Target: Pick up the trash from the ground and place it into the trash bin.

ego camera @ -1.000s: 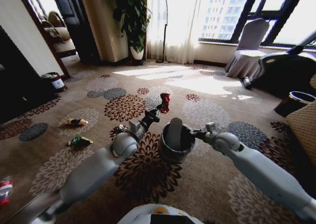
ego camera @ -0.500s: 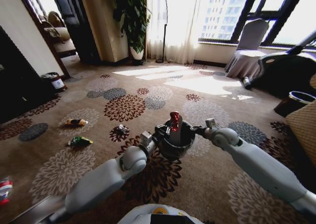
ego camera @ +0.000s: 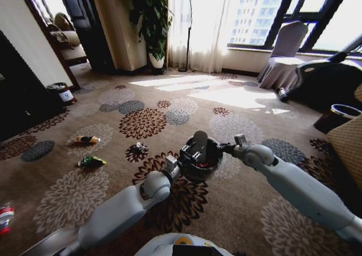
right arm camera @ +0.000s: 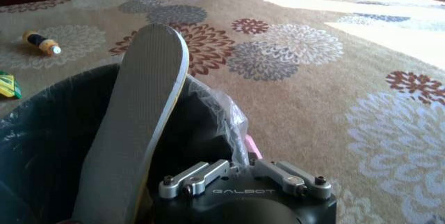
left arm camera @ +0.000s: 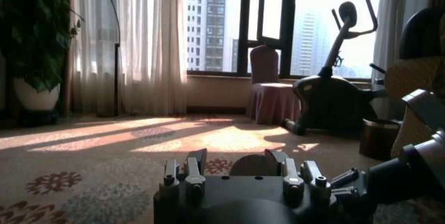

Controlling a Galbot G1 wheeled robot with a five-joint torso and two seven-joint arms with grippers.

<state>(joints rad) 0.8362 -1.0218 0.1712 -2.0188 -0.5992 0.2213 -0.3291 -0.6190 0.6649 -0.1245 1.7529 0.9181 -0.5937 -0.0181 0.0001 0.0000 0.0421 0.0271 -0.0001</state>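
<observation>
The trash bin [ego camera: 210,166], small, dark and lined with crinkled plastic, is at the middle of the carpet. My right gripper [ego camera: 227,150] is shut on its rim [right arm camera: 230,125]. A flat grey insole-like piece [right arm camera: 139,120] stands up inside it. My left gripper [ego camera: 194,146] hangs over the bin's mouth, open with nothing between its fingers [left arm camera: 186,172]. A bit of red [ego camera: 205,165] shows inside the bin. Trash lies on the carpet to the left: an orange bottle [ego camera: 87,139], a green packet [ego camera: 91,161], a dark scrap [ego camera: 138,148] and a red-capped bottle [ego camera: 4,216].
A small bin [ego camera: 61,92] stands by the dark cabinet at far left. A larger black bin with a shiny rim [ego camera: 345,112] sits at right near an exercise bike [ego camera: 328,75] and a covered chair [ego camera: 285,55]. A potted plant [ego camera: 153,18] stands at the back.
My left gripper carried the red wrapper from left of the bin to over its mouth. The wrapper has left the fingers and red shows in the bin. The right arm stayed holding the bin.
</observation>
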